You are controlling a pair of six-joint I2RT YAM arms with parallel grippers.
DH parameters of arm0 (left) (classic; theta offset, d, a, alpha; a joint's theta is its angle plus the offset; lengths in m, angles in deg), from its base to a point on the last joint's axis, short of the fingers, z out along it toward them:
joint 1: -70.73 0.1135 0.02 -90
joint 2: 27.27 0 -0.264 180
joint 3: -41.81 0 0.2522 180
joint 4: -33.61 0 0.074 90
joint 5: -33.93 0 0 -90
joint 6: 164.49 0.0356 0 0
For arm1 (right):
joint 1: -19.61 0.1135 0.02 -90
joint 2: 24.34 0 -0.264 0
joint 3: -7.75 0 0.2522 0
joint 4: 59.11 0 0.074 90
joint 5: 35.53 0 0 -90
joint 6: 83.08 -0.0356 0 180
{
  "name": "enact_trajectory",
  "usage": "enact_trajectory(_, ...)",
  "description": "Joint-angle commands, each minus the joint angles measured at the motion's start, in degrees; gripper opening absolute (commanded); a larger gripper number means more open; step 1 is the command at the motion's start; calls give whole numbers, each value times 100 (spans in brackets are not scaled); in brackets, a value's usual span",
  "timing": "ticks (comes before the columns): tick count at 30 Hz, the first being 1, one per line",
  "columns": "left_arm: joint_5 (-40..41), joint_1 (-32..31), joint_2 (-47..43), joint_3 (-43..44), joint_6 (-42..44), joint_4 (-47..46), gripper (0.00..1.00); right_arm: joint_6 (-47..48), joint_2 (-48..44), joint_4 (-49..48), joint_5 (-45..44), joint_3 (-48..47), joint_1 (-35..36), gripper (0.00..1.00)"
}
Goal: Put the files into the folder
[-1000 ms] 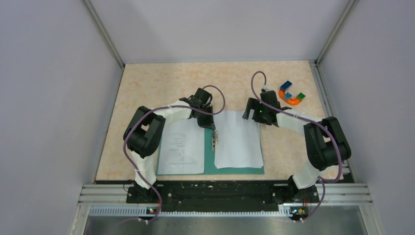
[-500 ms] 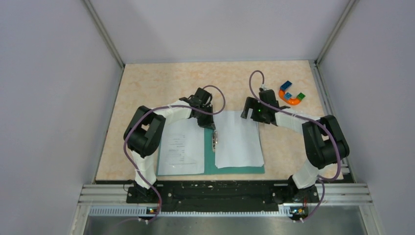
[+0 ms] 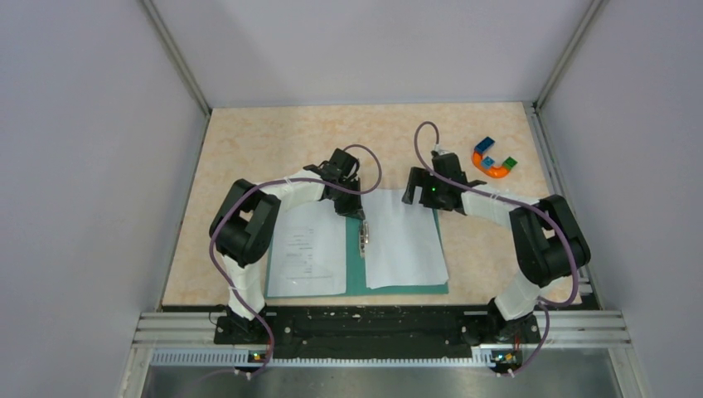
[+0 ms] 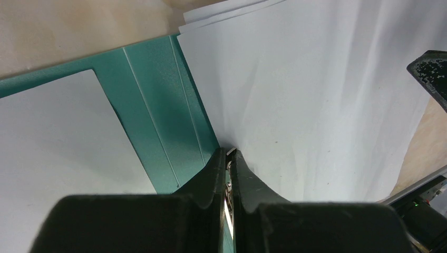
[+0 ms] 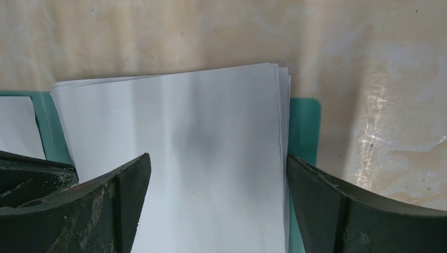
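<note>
Currently, on the tabletop, toward its near edge: folder, teal, opened flat, spine running away from the arm bases. On the left cover, printed sheet, white with small dark text, lying square. On the right cover, blank sheet, white, a little skewed, its far edge reaching past the far edge of the folder. From the right wrist view, more than one paper edge stacked at that far right corner. Along the spine, between the two sheets, a small metal clip.

Left pincer: down at the far end of the spine, fingers pressed together. From the left wrist view, a thin bright sliver of metal pinched between the tips, by its place the clip. Bare teal strip of the spine just left of those fingers; blank sheet just right of them, slightly rumpled near the tips.

Right pincer: over the far edge of the blank sheet, fingers spread wide, nothing between them but the paper below. Whether touching the paper or just above it, impossible to tell.

Well apart from all this, near the far right corner of the tabletop: small many-coloured horseshoe toy, clear of both arms.
</note>
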Motion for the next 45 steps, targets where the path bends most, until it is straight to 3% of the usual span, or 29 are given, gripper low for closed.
enact_trajectory(1, 224, -7, 148, -17, 100, 184, 0, -25, -114, 141, -122, -151, 18, 96)
enact_trajectory(6, 415, -5, 64, -96, -70, 152, 0, -269, -657, 339, -539, 189, -172, 97)
enact_trajectory(15, 683, -1, -86, -398, -540, -162, 0, -529, -2128, 885, -156, 1064, -256, 97)
enact_trajectory(23, 835, -5, -151, -480, -682, -259, 0, -1239, -3475, 1551, -450, 1966, 569, 96)
enact_trajectory(33, 863, -4, -161, -498, -693, -266, 0, -1483, -3852, 2000, -1115, 2097, 992, 96)
enact_trajectory(45, 902, 1, -160, -483, -684, -254, 0, -1498, -3665, 1833, -1020, 2240, 1085, 96)
